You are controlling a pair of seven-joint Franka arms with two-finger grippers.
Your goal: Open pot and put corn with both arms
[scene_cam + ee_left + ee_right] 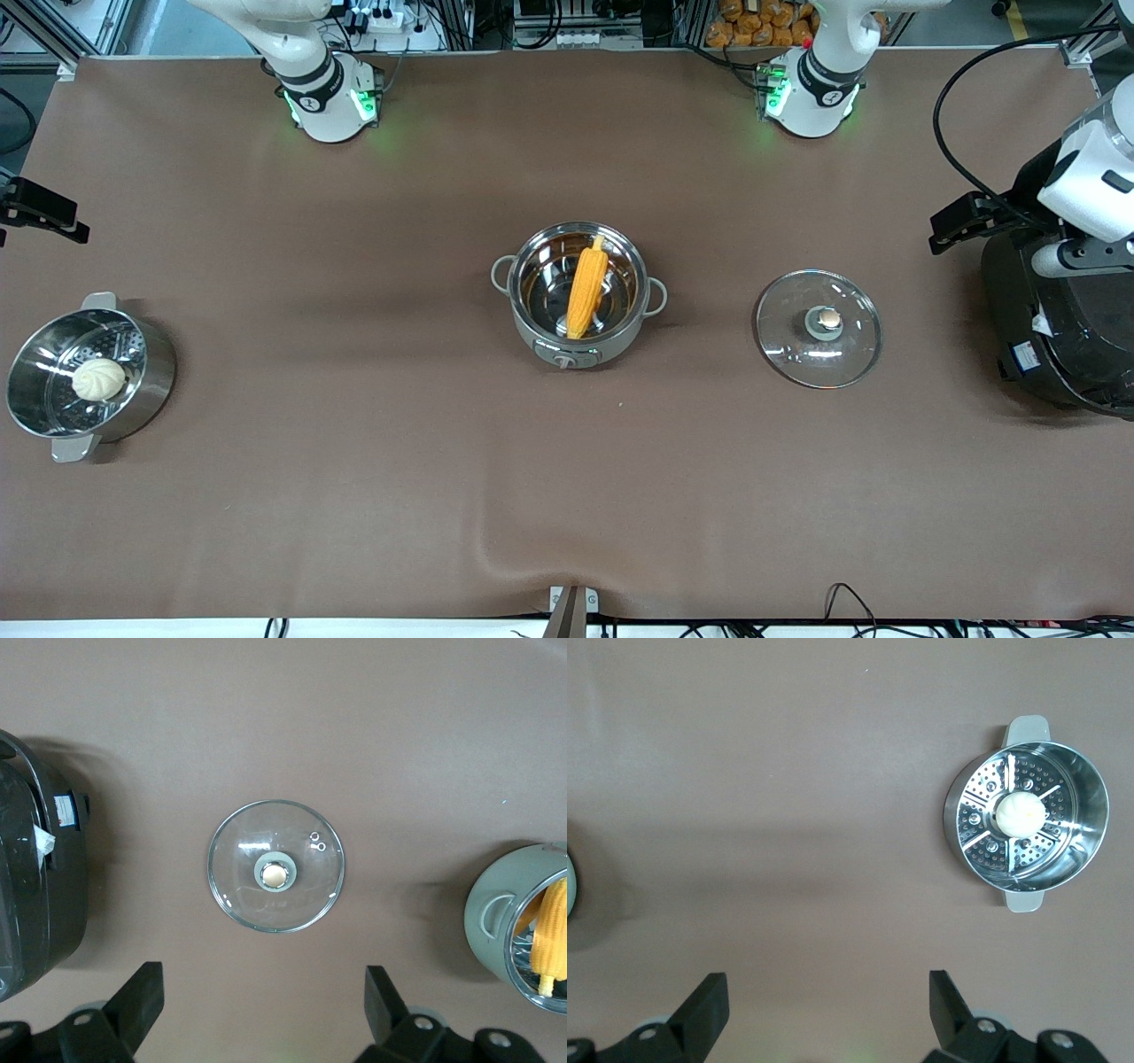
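The grey pot (542,341) stands open at the table's middle. The yellow-orange corn (586,288) lies inside it, leaning on the shiny wall. The glass lid (818,329) lies flat on the table beside the pot, toward the left arm's end. In the left wrist view the lid (275,865), the pot (496,912) and the corn (551,935) all show. My left gripper (264,1005) is open and empty, high over the table by the lid. My right gripper (829,1010) is open and empty, high over bare table. The arms' bases and both grippers show in the front view.
A steel pot with a perforated insert (151,372) and a white bun (98,378) stands toward the right arm's end; it also shows in the right wrist view (1028,890). A big black cooker (1063,328) stands at the left arm's end.
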